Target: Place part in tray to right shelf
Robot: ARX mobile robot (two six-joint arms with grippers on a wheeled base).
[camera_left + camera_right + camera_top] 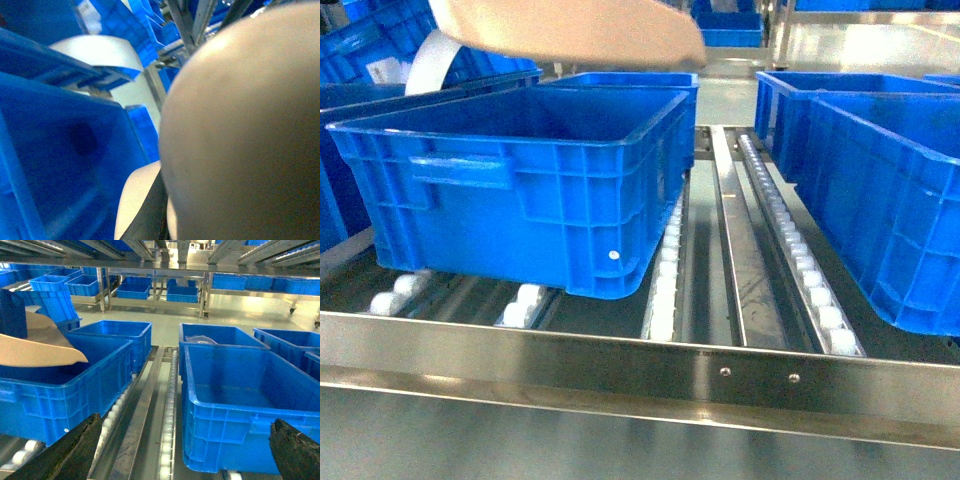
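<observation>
The beige part (575, 35) hangs high over the near-left blue crate (520, 190), its underside filling the top of the head view, tilted so its lip points right. That height makes sense: it has to clear the crate's rim before anything can go in or across. The left wrist camera is about half filled by the part's pale curved belly (240, 130), pressed close to the lens, so the left arm appears to be carrying it from beneath or behind. That gripper is clamped on the part; a dark finger is in sight.

From the right wrist view, the part (40, 347) juts in over the left crate's open top (65, 375). The right gripper (185, 450) sits low and near, jaws spread wide with nothing between them, aimed down the roller lane of the right shelf (620, 365) between the two front crates. The right-hand crate (245, 405) looks bare inside.

The large beige part itself is visible in every view.
</observation>
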